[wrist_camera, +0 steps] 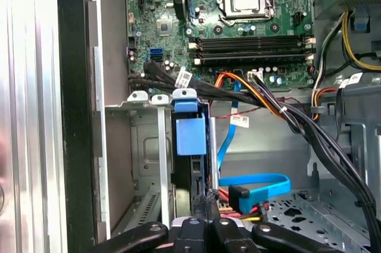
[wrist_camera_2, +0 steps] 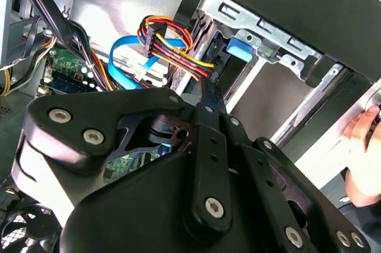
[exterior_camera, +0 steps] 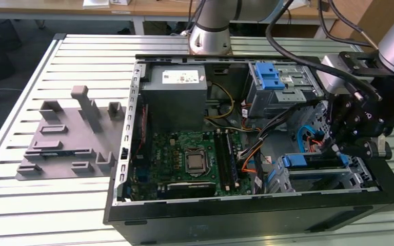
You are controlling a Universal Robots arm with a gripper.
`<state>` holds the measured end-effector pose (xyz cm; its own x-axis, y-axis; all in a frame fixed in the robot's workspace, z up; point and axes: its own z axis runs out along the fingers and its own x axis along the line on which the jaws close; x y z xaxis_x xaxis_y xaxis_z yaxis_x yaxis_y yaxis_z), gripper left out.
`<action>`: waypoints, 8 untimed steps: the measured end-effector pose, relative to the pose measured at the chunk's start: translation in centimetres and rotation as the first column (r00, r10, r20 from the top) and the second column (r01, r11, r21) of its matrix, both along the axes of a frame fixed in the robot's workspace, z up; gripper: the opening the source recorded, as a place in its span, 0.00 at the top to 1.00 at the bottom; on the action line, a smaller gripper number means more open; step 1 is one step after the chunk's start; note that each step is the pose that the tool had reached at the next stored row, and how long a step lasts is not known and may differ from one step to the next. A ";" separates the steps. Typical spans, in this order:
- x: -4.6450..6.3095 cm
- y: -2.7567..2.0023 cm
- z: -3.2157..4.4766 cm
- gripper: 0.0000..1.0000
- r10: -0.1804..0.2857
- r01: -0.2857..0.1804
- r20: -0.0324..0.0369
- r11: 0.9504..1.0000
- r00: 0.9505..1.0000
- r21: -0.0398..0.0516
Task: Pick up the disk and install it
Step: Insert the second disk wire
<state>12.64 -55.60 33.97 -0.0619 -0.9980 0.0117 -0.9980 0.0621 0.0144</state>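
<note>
The black multi-link gripper (exterior_camera: 351, 134) hangs inside the open black computer case (exterior_camera: 252, 210) on the slatted metal tabletop (exterior_camera: 19, 205), at the drive cage on the exterior view's right. The flat silver disk in its blue plastic carrier frame (wrist_camera: 190, 146) stands on edge in that cage's slot, just before the jaws; they are shut. A grey plastic holder plate with upright posts (exterior_camera: 67, 138) lies beside the case.

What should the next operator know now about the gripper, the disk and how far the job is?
Gripper: low inside the computer case, at the drive cage; fingers shut.
Disk: standing on edge in the cage slot, its blue carrier tab facing out.
Done: disk picked up and brought into the slot.
Left: whether it is fully seated cannot be judged.
A person's hand is beside the case.
</note>
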 end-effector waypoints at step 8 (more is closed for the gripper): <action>-0.5 -0.01 0.26 0.89 0.000 0.000 0.000 1.000 1.000 0.000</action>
